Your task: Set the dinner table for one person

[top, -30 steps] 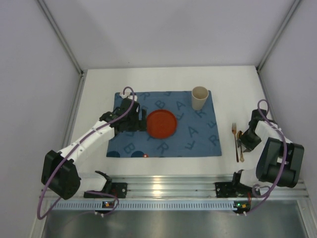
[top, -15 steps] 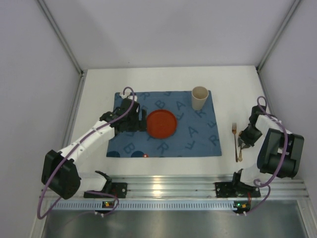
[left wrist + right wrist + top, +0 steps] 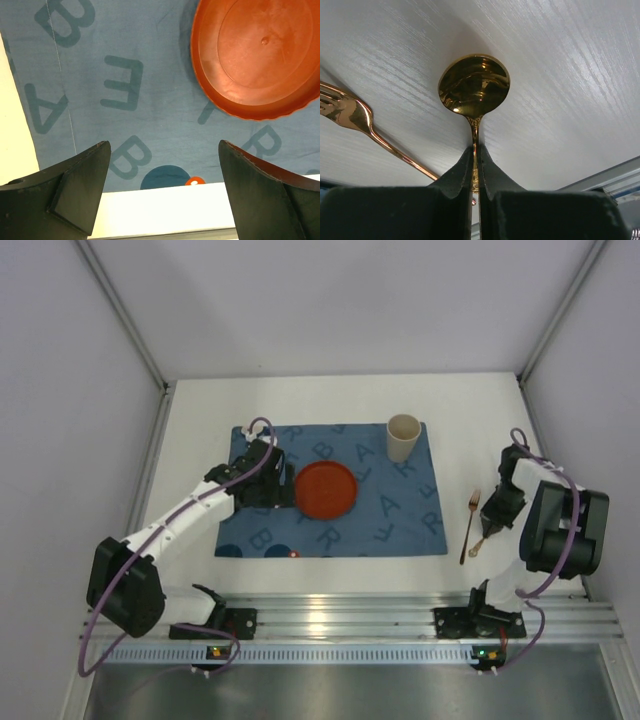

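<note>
The white dinner table (image 3: 330, 400) carries a blue letter-printed placemat (image 3: 395, 510) with a red plate (image 3: 325, 489) and a beige cup (image 3: 403, 438) on it. My left gripper (image 3: 278, 490) is open and empty just left of the plate (image 3: 255, 55), low over the placemat (image 3: 125, 75). My right gripper (image 3: 475, 150) is shut on the handle of a gold spoon (image 3: 474, 85), bowl forward, just above the table right of the placemat. A gold fork (image 3: 350, 112) lies on the table beside it, tilted in the top view (image 3: 468, 530).
Grey walls enclose the table on the left, back and right. A metal rail (image 3: 340, 620) with both arm bases runs along the near edge. The right arm (image 3: 560, 530) folds close to the right wall.
My right gripper has barely moved but has closed on the spoon. The fork has swung from straight to tilted, handle end toward the placemat. The left arm has barely moved.
</note>
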